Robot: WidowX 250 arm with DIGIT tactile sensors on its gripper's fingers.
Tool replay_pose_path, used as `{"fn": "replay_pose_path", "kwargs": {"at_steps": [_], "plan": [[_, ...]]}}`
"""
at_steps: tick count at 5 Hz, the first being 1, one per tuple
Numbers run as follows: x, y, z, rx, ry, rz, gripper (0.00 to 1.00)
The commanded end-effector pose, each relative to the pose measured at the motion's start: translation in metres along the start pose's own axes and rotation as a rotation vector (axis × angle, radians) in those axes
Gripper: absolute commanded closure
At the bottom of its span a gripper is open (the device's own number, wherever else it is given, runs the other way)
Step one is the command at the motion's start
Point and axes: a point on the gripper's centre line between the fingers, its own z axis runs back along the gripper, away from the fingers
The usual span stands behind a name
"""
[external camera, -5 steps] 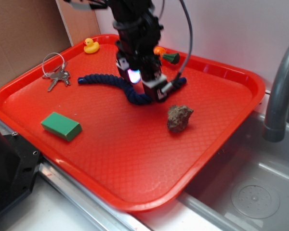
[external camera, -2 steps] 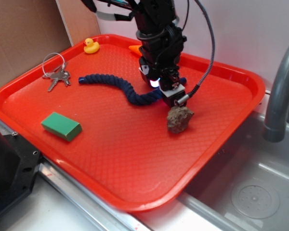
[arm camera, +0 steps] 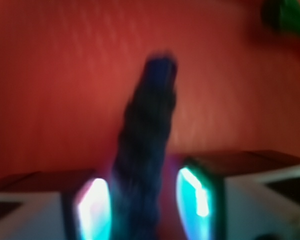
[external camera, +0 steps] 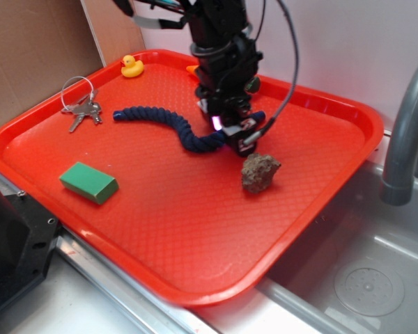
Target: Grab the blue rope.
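Your gripper [external camera: 231,133] has shifted back left off the rock [external camera: 260,171] and now straddles the blue rope [external camera: 168,124] near its right end on the tray [external camera: 195,229]. Fingers [arm camera: 92,207] apart, rope between, not clamped. You're lined up to close.

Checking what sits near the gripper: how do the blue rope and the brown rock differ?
The blue rope is long, thin and curved, stretching across the tray; the rock is a compact lump. The rope is dark navy and twisted; the rock is brown and rough. The rope runs between the gripper's fingers; the rock lies just beside them. Both rest on the tray.
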Motion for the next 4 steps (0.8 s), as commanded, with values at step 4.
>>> {"fn": "replay_pose_path", "kwargs": {"at_steps": [4], "plan": [[-0.089,0.048,0.193,0.098,-0.057,0.649,1.0]]}}
